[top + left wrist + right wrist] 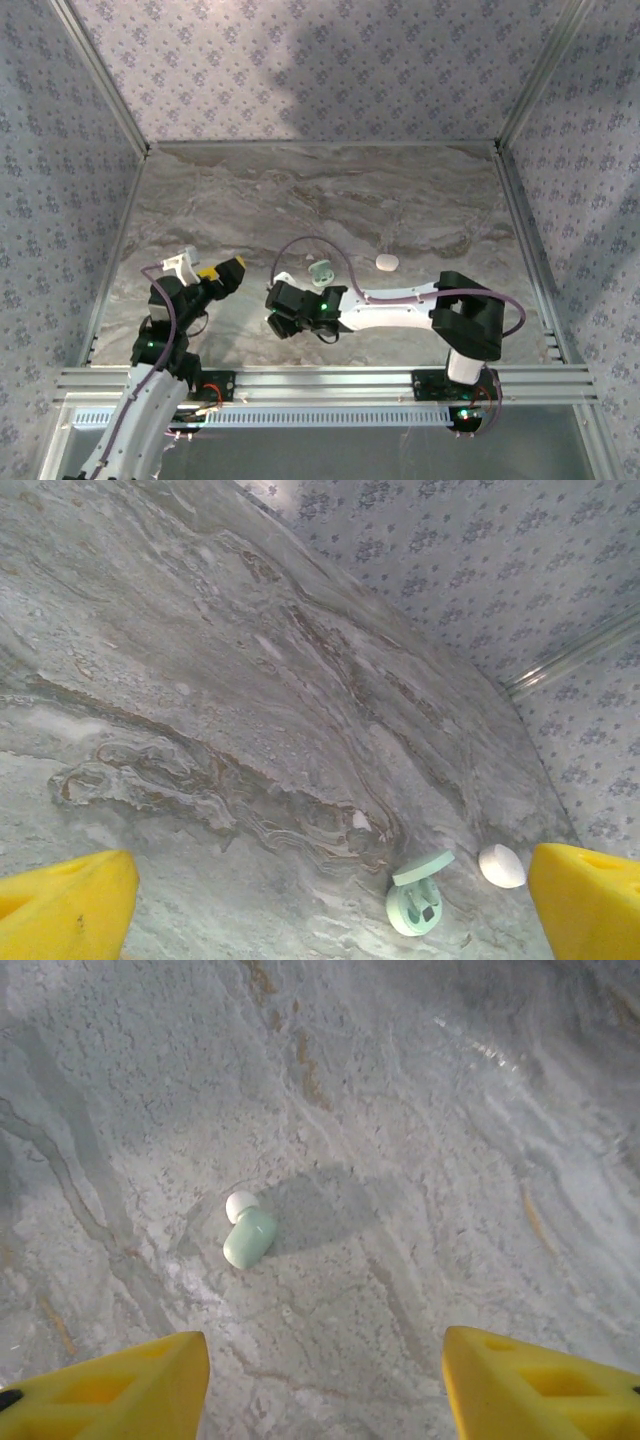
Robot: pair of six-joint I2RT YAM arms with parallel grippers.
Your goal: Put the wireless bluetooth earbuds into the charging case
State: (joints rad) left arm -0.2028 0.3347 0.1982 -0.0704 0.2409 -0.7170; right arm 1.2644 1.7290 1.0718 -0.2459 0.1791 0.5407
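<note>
One earbud (248,1232), mint with a white tip, lies on the marble ahead of my right gripper (325,1400) and a little to its left. That gripper is open, its yellow fingers (110,1390) wide apart with nothing between them. From above, the earbud (284,279) is a small pale bit just beyond the right gripper (278,306). The mint charging case (321,272) stands with its lid up; the left wrist view shows the open case (420,908) at lower right. My left gripper (325,915) is open and empty, hovering by the table's left side (225,272).
A white oval pod (386,262) lies right of the mint case, also seen beside it as the white pod (501,866). Patterned walls and metal rails bound the marble table (330,190). A purple cable loops over the right arm.
</note>
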